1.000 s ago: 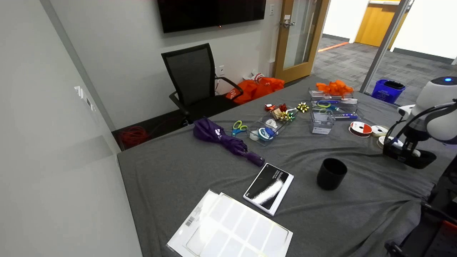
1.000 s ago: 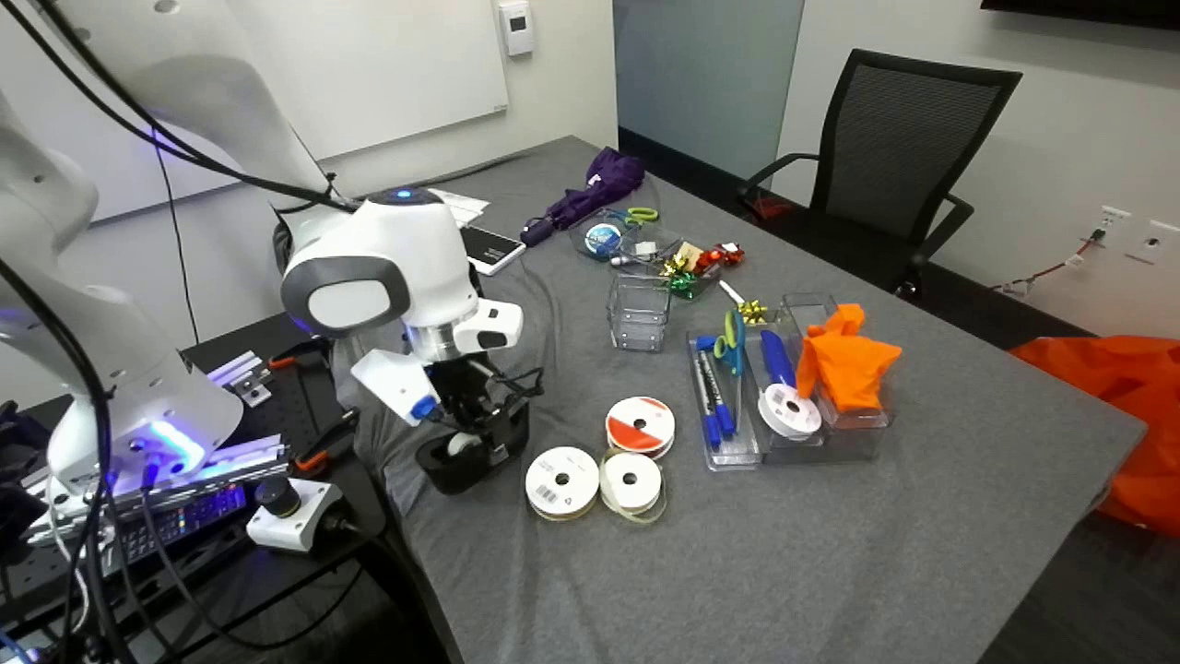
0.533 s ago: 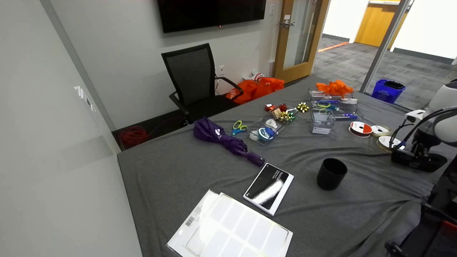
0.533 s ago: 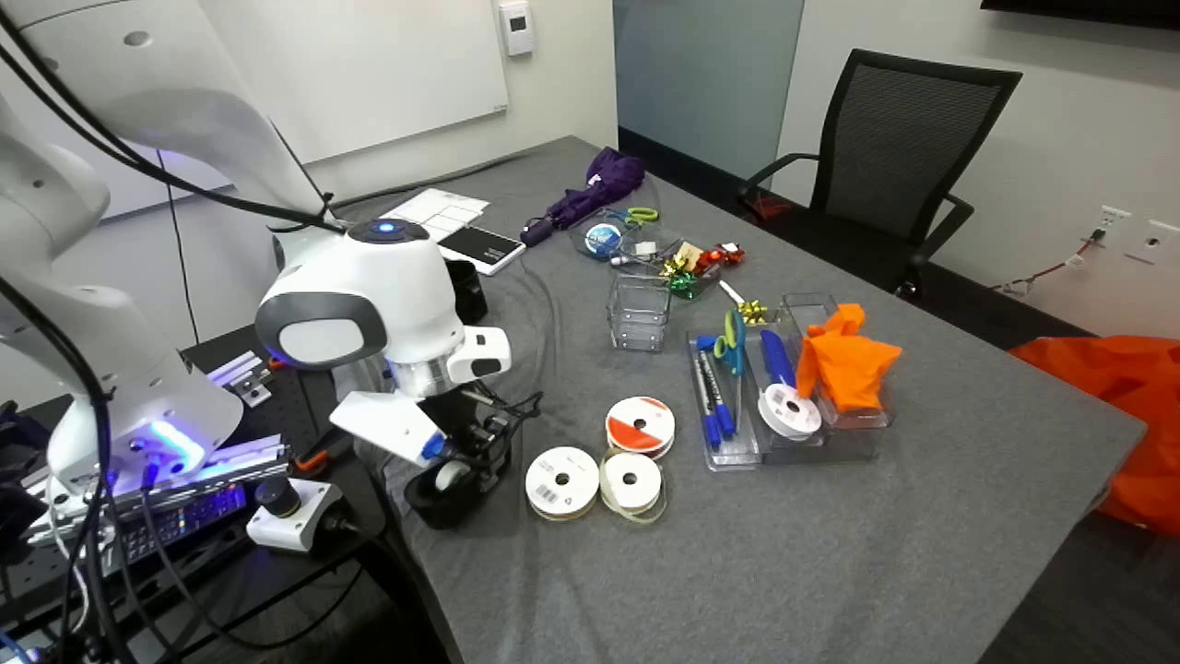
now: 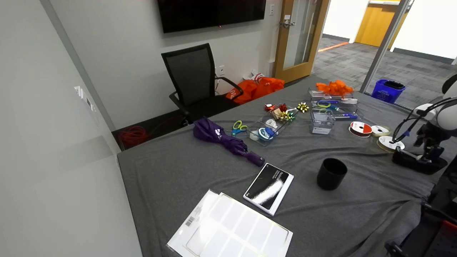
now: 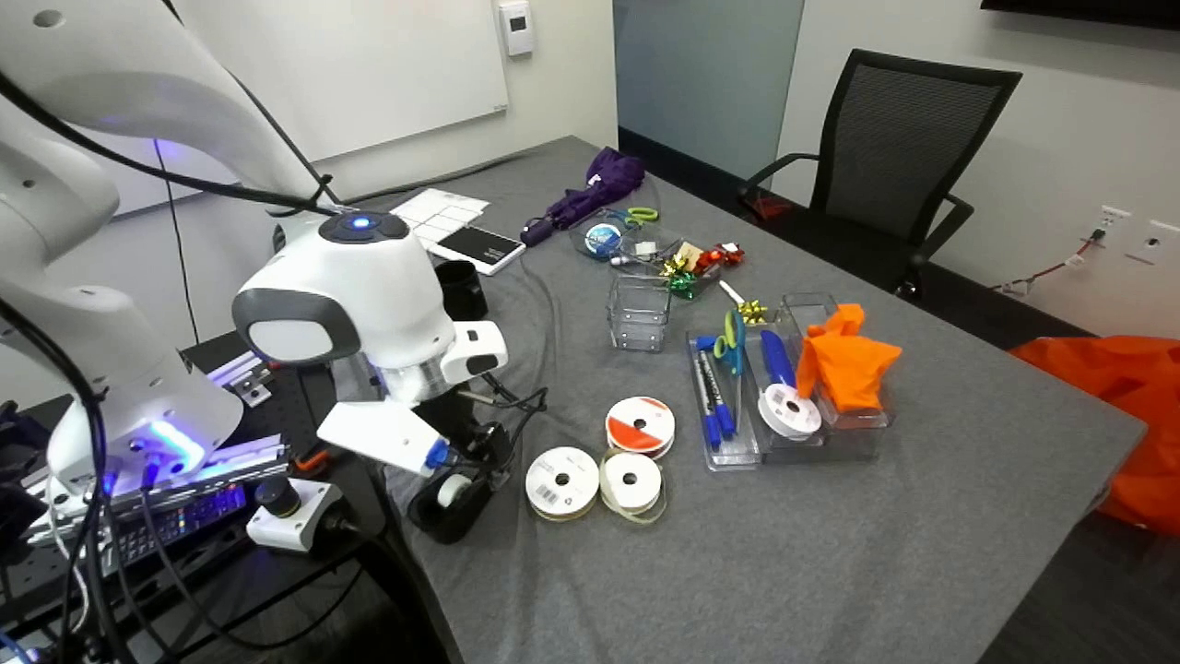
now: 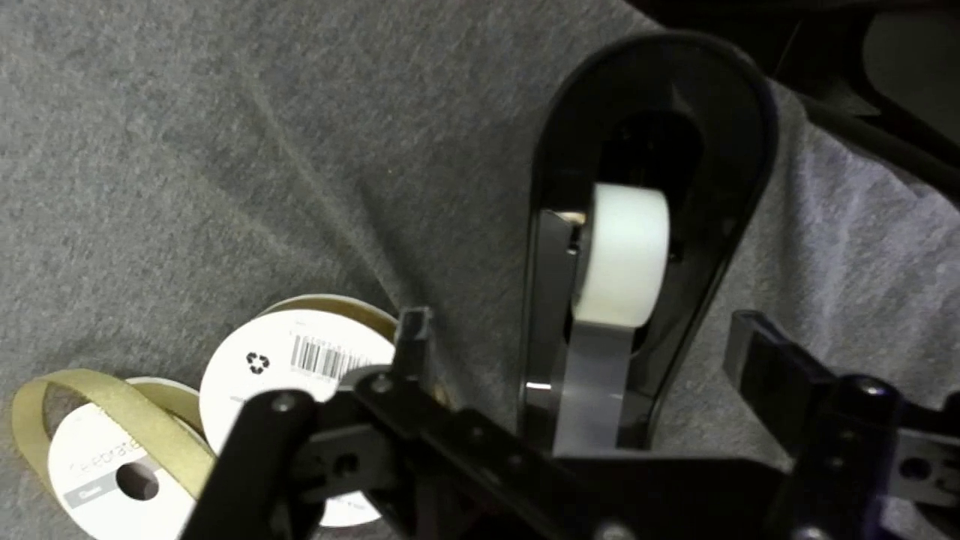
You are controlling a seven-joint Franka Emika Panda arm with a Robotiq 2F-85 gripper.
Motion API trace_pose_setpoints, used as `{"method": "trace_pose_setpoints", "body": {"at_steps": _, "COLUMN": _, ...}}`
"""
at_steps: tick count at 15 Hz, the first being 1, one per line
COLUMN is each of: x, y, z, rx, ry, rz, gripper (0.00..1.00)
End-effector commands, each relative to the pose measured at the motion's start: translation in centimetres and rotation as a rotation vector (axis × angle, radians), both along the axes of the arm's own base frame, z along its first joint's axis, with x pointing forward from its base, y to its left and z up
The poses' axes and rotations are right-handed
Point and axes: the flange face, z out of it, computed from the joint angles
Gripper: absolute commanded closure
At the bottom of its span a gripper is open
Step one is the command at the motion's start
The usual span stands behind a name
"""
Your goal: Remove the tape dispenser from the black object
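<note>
The tape dispenser is a long black holder, rounded at one end, with a white tape roll in its middle. It rests on the grey cloth near the table edge by the robot's base, and both exterior views show it there. My gripper stands open across it in the wrist view, one finger on either side, with a gap to the body at both. The black object, a glossy slab with a white rim, lies farther off on the table with nothing on it.
A black cup stands between slab and dispenser. Ribbon spools sit close beside the dispenser. Farther away are a clear box, a pen tray, a purple umbrella and white sheets.
The tape dispenser has shifted with my gripper towards the robot's base and table edge, away from the cup. My jaws, earlier closed on it, have opened and let it go.
</note>
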Motion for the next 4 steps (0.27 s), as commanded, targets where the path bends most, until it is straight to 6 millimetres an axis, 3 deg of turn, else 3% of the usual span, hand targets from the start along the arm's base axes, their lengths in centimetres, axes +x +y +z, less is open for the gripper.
{"method": "trace_pose_setpoints", "body": {"at_steps": 1, "x": -1.2, "y": 0.7, "z": 2.6, "rx": 0.033, "ry": -0.014, "rz": 0.006, "gripper": 0.0}}
{"method": "trace_pose_setpoints", "body": {"at_steps": 4, "x": -1.2, "y": 1.2, "z": 4.0, "rx": 0.052, "ry": -0.024, "rz": -0.053, "gripper": 0.0}}
